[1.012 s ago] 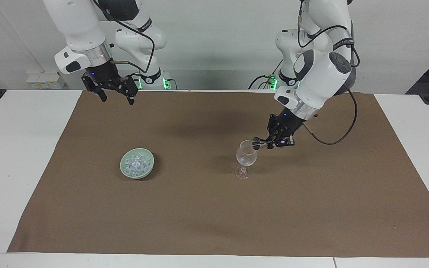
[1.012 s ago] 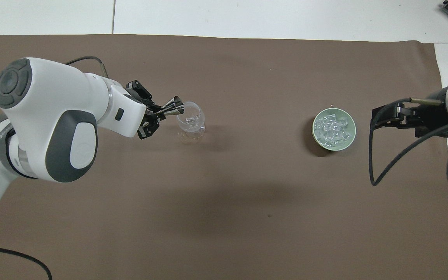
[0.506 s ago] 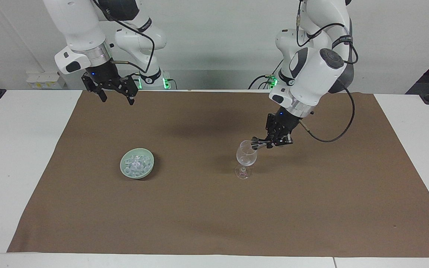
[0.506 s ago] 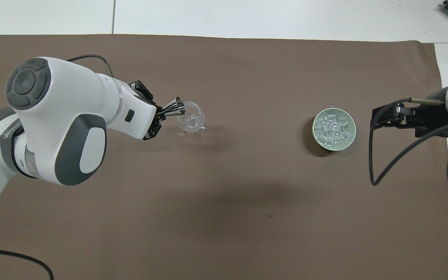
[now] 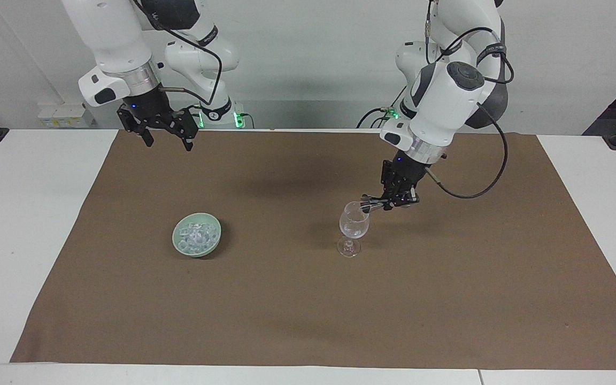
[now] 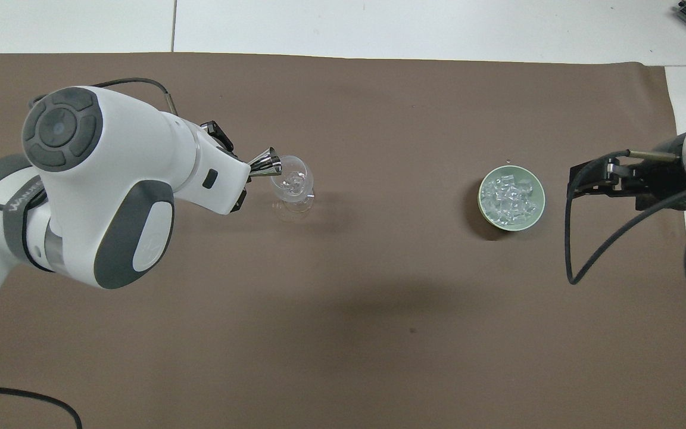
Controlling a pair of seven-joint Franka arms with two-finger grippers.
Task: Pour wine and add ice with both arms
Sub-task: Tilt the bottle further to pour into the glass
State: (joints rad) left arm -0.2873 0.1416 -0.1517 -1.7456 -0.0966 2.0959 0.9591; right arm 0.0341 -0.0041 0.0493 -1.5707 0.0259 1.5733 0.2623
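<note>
Steel jigger (image 6: pixel 264 163) tipped at wine glass (image 5: pixel 353 227) rim, clamped in left gripper (image 5: pixel 380 203), which the wrist mostly hides from overhead. Ice (image 6: pixel 508 196) heaped in green bowl (image 5: pixel 216 227) toward right arm's end. Right gripper (image 5: pixel 168 138) waits raised, fingers apart, over the brown mat (image 5: pixel 308 321).

Counter (image 5: pixel 30 224): white. Mat (image 5: pixel 308 310): plain brown, unpatterned. Bowl (image 5: pixel 197 234): pale green. Ice (image 5: pixel 195 233) in bowl: clear-whitish. Glass (image 5: pixel 353 227): colourless. Arms (image 5: pixel 441 107): white, grey caps; pincers (image 5: pixel 162 133) black.
</note>
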